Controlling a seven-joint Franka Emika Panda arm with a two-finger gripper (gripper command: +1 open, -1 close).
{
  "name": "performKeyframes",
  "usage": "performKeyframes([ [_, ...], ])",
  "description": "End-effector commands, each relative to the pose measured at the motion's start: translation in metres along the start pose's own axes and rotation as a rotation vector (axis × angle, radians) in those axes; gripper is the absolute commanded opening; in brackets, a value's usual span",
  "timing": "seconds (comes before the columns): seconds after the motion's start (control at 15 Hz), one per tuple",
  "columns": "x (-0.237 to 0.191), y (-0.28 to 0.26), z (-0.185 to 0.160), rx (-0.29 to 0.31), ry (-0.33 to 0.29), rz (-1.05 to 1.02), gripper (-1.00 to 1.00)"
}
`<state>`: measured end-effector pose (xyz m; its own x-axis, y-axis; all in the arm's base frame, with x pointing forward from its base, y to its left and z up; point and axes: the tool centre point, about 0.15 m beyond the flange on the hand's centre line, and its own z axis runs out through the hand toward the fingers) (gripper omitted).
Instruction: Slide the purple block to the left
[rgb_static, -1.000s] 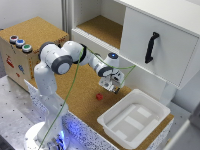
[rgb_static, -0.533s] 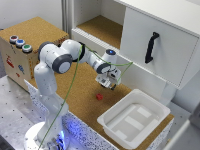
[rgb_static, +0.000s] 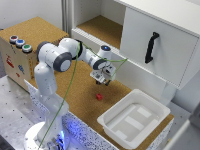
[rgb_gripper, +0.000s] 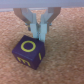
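Cork-topped table (rgb_static: 75, 95) is carrying the purple block (rgb_gripper: 28, 51), which is sitting just at 7 o'clock of the gripper (rgb_gripper: 39, 35), whose jaws are looking nearly closed and empty, so the push should be staying low, level and slow.

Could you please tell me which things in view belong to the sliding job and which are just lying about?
Belonging to the job:
- purple block, seen only in the wrist view, on the cork surface
- gripper, jaws low beside the block

Just lying about:
- small red object
- white tray
- cabinet with black handle
- box with coloured buttons
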<state>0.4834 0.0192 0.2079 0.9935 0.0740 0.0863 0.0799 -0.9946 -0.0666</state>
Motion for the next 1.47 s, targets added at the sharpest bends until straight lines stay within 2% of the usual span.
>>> performKeyframes([
  [0.0, 0.018, -0.039, 0.010, 0.002, -0.100, -0.005, -1.00],
  [0.27, 0.012, -0.040, 0.004, -0.017, -0.079, 0.028, -1.00],
  [0.6, 0.019, -0.005, -0.004, -0.089, -0.069, 0.039, -1.00],
  [0.8, 0.010, 0.019, -0.010, -0.092, -0.063, 0.088, -1.00],
  [1.2, -0.012, 0.001, -0.014, -0.091, -0.114, 0.023, -1.00],
  [1.4, -0.022, -0.014, -0.019, -0.134, -0.148, -0.062, -1.00],
])
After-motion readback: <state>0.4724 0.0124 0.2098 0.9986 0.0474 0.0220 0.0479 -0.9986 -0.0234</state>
